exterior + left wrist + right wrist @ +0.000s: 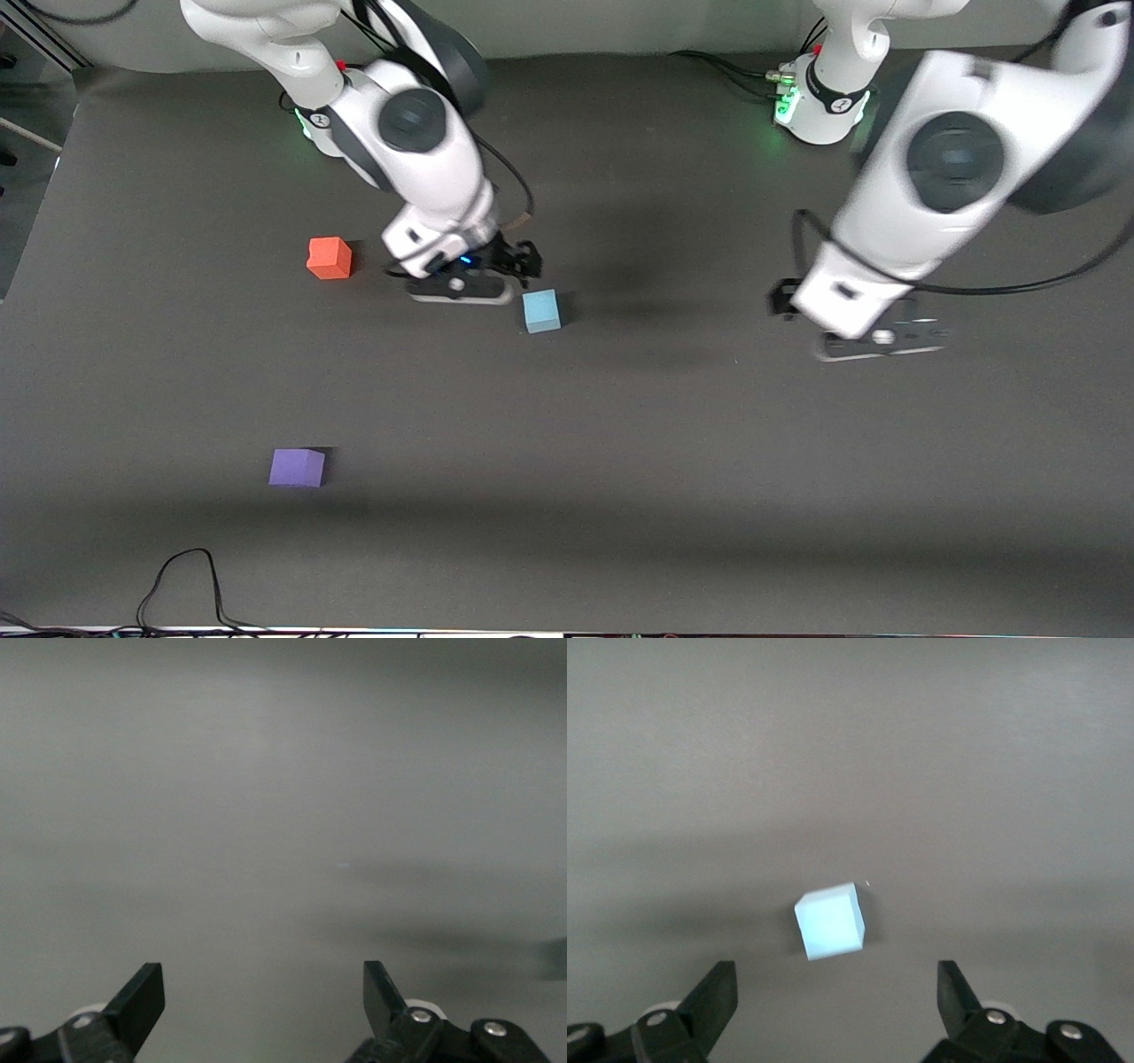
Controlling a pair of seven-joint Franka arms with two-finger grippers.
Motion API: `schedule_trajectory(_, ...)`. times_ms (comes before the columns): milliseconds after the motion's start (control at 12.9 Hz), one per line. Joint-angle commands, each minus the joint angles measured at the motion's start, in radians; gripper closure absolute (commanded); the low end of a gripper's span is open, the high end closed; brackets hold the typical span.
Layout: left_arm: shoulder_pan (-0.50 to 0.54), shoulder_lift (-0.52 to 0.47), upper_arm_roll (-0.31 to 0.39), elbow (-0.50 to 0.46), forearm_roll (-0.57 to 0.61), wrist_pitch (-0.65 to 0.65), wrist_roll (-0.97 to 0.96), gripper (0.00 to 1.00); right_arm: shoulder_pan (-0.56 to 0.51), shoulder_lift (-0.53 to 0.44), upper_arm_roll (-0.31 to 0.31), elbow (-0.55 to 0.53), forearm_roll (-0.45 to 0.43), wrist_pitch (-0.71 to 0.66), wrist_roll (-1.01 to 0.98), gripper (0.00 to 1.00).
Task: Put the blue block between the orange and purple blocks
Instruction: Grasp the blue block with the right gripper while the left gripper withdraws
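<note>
**Both arms out over the table, jaws wide**

The right arm reaches down from its base, wrist bent down, and its right gripper (461, 288) hangs well above the tabletop with fingers (713, 997) spread wide, nothing between them. The left arm stretches out at its own end, blurred, its left gripper (877, 341) likewise high, fingers (142, 1001) parted and empty.

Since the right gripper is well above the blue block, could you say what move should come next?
Probably lower the open right gripper around the blue block: the block sits loose on the table, well below its fingers. The left gripper waits open.
</note>
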Motion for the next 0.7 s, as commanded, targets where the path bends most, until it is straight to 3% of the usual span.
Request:
schedule_trajectory(0,-0.008,-0.129,0.138,-0.120,-0.039,0.011,0.197,0.00,0.042,0.178,0.012,0.022,-0.168,0.093,0.116,0.00)
schedule_trajectory(155,-0.026,-0.188,0.193,-0.188,-0.041,0.022,0.241,0.00,0.054,0.243,0.015,-0.015,-0.203,0.185,0.166,0.00)
schedule_trajectory(386,-0.106,-0.207,0.348,-0.206,-0.045,0.028,0.360,0.00,0.057,0.254,0.013,-0.100,-0.276,0.251,0.191,0.00)
schedule_trajectory(618,-0.024,-0.195,0.352,-0.209,-0.125,0.065,0.405,0.00,0.057,0.283,0.013,-0.122,-0.347,0.268,0.240,0.00)
